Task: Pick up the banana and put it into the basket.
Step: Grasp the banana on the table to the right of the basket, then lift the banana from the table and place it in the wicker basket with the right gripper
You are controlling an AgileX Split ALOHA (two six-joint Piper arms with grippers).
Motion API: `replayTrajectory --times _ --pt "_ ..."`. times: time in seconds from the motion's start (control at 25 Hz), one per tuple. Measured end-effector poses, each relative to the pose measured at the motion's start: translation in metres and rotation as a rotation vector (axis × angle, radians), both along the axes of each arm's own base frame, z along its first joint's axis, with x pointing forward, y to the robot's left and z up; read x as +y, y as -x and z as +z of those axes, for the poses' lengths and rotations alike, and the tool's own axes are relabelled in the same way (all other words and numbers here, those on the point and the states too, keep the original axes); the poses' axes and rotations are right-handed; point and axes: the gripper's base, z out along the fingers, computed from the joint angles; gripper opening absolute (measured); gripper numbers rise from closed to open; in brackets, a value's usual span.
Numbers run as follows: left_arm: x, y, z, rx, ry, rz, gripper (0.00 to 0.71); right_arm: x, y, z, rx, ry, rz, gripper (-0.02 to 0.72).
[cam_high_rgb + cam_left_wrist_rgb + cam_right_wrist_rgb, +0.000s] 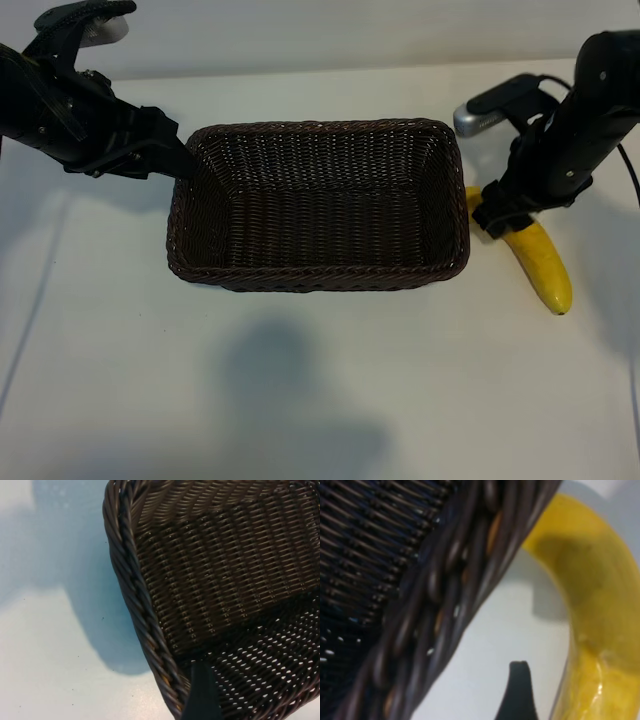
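The dark brown wicker basket (318, 272) stands in the middle of the white table with nothing in it. To its right the yellow banana (543, 268) lies on the table, its upper end under my right gripper (496, 217). That gripper is open and low over the banana. In the right wrist view one dark finger (520, 690) stands in the gap between the basket's rim (455, 595) and the banana (600, 595), not touching the fruit. My left gripper (184, 160) is open at the basket's left rim, with one finger (202, 695) just inside the braided rim (132, 590).
The white table (320, 400) spreads in front of the basket, with shadow across it. The right arm's wrist camera (495, 105) sticks out above the basket's right corner. A cable (628, 165) hangs at the far right edge.
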Motion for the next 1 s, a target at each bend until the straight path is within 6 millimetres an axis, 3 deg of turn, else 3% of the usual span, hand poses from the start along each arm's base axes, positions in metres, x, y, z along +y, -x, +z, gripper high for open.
replayTrajectory --times 0.28,0.48,0.64,1.0 --pt "0.0 0.0 0.0 0.003 0.0 -0.002 0.595 -0.001 -0.002 -0.028 0.069 0.019 0.002 0.596" --pt "0.0 0.0 0.0 0.003 0.0 -0.002 0.595 -0.001 -0.003 -0.029 0.06 0.02 0.0 0.558" --pt "0.0 0.0 0.0 0.003 -0.001 -0.002 0.595 -0.001 -0.006 -0.032 0.046 0.016 -0.035 0.43" --pt "0.0 0.0 0.0 0.002 -0.001 -0.003 0.595 -0.003 -0.007 -0.035 0.053 0.032 -0.119 0.421"
